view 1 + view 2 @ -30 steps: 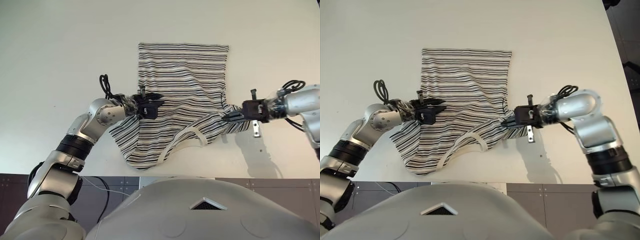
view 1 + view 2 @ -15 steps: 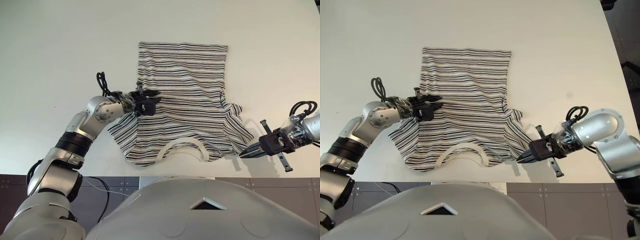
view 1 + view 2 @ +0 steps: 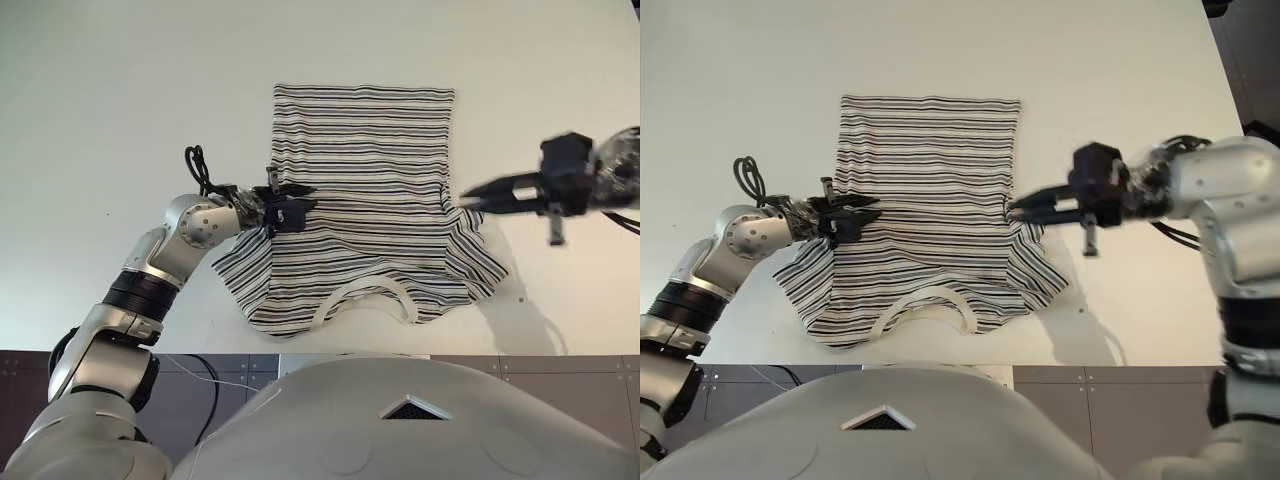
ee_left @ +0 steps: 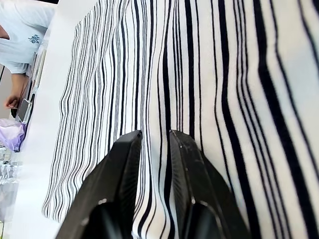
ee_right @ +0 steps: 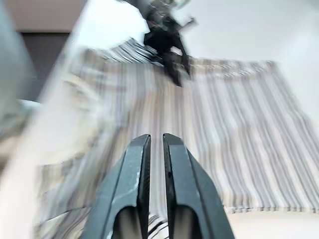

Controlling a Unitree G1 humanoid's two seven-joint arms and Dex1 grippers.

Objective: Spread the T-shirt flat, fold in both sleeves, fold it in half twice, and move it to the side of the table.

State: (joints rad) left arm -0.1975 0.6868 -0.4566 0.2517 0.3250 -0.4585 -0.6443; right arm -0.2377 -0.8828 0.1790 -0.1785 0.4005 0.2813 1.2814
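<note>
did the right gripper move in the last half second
Yes. The right gripper swung from near the table's front edge up to the shirt's right side, above the sleeve.

Bright, even, diffuse light over the white table (image 3: pixel 110 90); soft shadows.

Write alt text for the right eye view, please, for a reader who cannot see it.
A black-and-white striped T-shirt lies spread on a white table, collar toward the robot. The left gripper sits at its left edge by the sleeve; the right gripper points at its right edge.
</note>
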